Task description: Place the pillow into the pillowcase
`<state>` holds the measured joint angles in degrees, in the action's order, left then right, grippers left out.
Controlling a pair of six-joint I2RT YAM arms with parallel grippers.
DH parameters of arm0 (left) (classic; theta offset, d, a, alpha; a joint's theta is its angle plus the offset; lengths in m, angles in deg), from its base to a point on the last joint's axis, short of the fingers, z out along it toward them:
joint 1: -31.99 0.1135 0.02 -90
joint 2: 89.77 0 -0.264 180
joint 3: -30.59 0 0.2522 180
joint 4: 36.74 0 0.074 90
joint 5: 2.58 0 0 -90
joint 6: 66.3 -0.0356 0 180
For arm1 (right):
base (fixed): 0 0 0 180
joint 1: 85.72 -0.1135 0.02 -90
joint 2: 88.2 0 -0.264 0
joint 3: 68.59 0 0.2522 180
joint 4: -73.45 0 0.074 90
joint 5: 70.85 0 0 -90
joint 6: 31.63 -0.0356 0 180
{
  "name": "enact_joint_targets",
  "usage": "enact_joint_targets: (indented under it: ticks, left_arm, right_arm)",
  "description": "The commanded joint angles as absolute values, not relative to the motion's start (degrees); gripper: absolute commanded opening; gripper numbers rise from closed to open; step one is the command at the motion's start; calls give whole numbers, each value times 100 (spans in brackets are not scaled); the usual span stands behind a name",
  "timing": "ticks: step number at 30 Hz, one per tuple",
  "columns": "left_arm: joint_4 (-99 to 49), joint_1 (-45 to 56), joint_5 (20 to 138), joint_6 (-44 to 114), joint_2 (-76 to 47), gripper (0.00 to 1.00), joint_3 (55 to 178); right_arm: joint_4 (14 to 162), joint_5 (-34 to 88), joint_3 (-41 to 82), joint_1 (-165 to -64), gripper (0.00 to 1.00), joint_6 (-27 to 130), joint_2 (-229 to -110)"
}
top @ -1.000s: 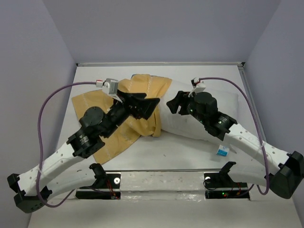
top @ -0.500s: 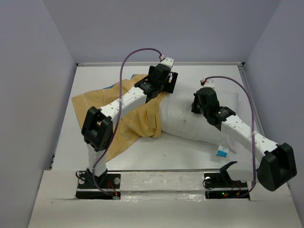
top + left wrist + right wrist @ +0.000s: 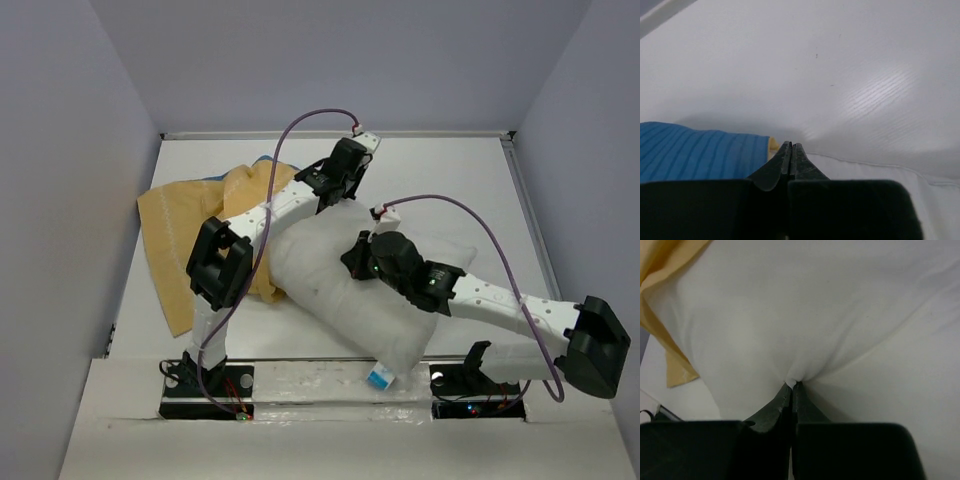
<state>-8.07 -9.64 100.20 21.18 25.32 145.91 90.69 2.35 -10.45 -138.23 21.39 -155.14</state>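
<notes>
One pillow [image 3: 330,290] lies diagonal at frame centre in the top view, pillowcase [image 3: 180,215] bunched at left, touching it. Left wrist: left gripper [image 3: 791,147] jaws pressed together, pillowcase's blue side at lower left. Right wrist: right gripper [image 3: 791,386] pinching pillow fabric, centre frame.

A white pillow [image 3: 325,295] lies slantwise across the middle of the surface [image 3: 450,170], one corner reaching the near edge beside a small blue-and-white box [image 3: 378,377], a yellow pillowcase [image 3: 180,215] bunched against its left end, the left claw [image 3: 338,190] at its far edge and the right claw [image 3: 352,262] down on its middle.
</notes>
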Motion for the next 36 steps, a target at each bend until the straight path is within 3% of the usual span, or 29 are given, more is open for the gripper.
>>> enact_joint_targets:
  ticks: [1, 2, 5, 7, 8, 9, 10, 12, 14, 16, 19, 21, 22, 23, 25, 26, 28, 36]
  left_arm:
    - [-1181, -949, 9806, 2176, 2054, 4, 14271]
    - [-1252, -949, 9806, 2203, 1905, 0, 14209]
    - [-1305, -941, 9972, 2168, 1659, 0, 14042]
    - [-1218, -941, 10288, 2133, 1544, 0, 13980]
    - [-1095, -941, 10359, 2124, 1422, 12, 13963]
    - [-1042, -941, 10577, 2115, 1342, 22, 13928]
    - [-1007, -941, 10692, 2150, 1246, 47, 13893]
    - [-875, -880, 10973, 2185, 964, 67, 13796]
    - [-630, -704, 11080, 2255, 841, 79, 13839]
    - [-201, -581, 11133, 2300, 919, 84, 13945]
    - [197, -431, 11169, 2326, 1068, 81, 14016]
    - [224, -422, 10818, 2335, 1087, 72, 13779]
    - [224, -413, 10704, 2326, 1095, 66, 13709]
    - [181, -413, 10563, 2335, 1130, 51, 13647]
    - [102, -413, 10343, 2335, 1192, 32, 13489]
    - [-3, -413, 10316, 2335, 1244, 12, 13453]
    - [-136, -413, 10272, 2370, 1297, 0, 13435]
    - [-716, -431, 8991, 2581, 1026, 0, 13330]
  right_arm:
    - [8791, 579, -658, -14214, 0, 1951, -15930]
    - [8791, 614, -666, -14214, 0, 2082, -15904]
    - [8966, 325, -701, -14214, 2, 2373, -15536]
    - [9316, 26, -675, -14214, 20, 2575, -15229]
    - [9466, -166, -588, -14214, 39, 2759, -15158]
    - [9607, -290, -552, -14214, 49, 2847, -15070]
    - [9765, -387, -535, -14214, 58, 3005, -14895]
    - [9775, -231, -534, -13847, 74, 3208, -14779]
    - [9740, 251, -447, -13217, 80, 3453, -14857]
    - [9592, 892, -359, -12662, 89, 3708, -15085]
    - [9573, 1826, -192, -11904, 93, 3867, -15814]
    - [9582, 2423, -148, -11797, 80, 4017, -16218]
    - [9547, 2555, -148, -11797, 68, 4009, -16255]
    - [9451, 3027, -330, -11797, 41, 3887, -16238]
    - [9092, 3251, -629, -11919, 18, 3676, -15959]
    - [9003, 2868, -970, -12060, 0, 3448, -15791]
    - [8871, 2497, -1254, -12489, 0, 3219, -15301]
    - [9028, 681, -1730, -13721, 0, 2287, -14752]
